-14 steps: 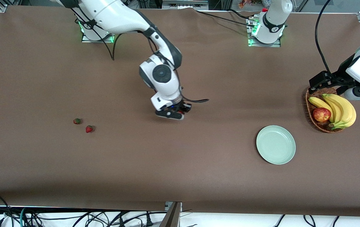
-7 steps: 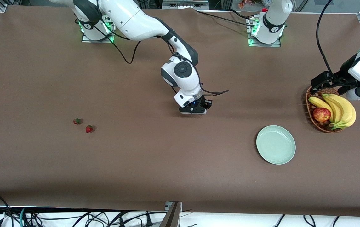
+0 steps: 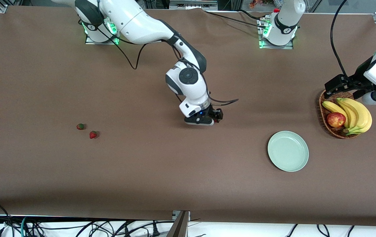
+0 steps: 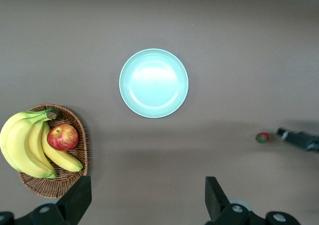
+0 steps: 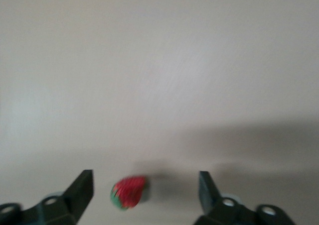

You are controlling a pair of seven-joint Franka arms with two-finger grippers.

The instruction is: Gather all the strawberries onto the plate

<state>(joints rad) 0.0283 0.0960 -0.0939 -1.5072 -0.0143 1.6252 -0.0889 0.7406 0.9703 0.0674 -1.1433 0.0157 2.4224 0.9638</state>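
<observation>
My right gripper (image 3: 208, 121) stands open low over the middle of the table, well short of the plate. In the right wrist view a strawberry (image 5: 128, 192) shows blurred between its fingers, touching neither. The left wrist view shows that strawberry (image 4: 262, 138) by the tip of the right gripper. Two more strawberries (image 3: 81, 126) (image 3: 93, 134) lie together toward the right arm's end of the table. The pale mint-green plate (image 3: 288, 151) (image 4: 153, 82) holds nothing. My left gripper (image 3: 335, 86) (image 4: 144, 205) waits open above the basket's edge.
A brown wicker basket (image 3: 323, 113) with bananas (image 3: 355, 113) and a red apple (image 3: 336, 119) stands beside the plate toward the left arm's end. Cables hang along the table's edge nearest the front camera.
The right arm swung from the middle of the table toward the plate. Its gripper went from shut to open and let go of the strawberry. The left arm kept still.
</observation>
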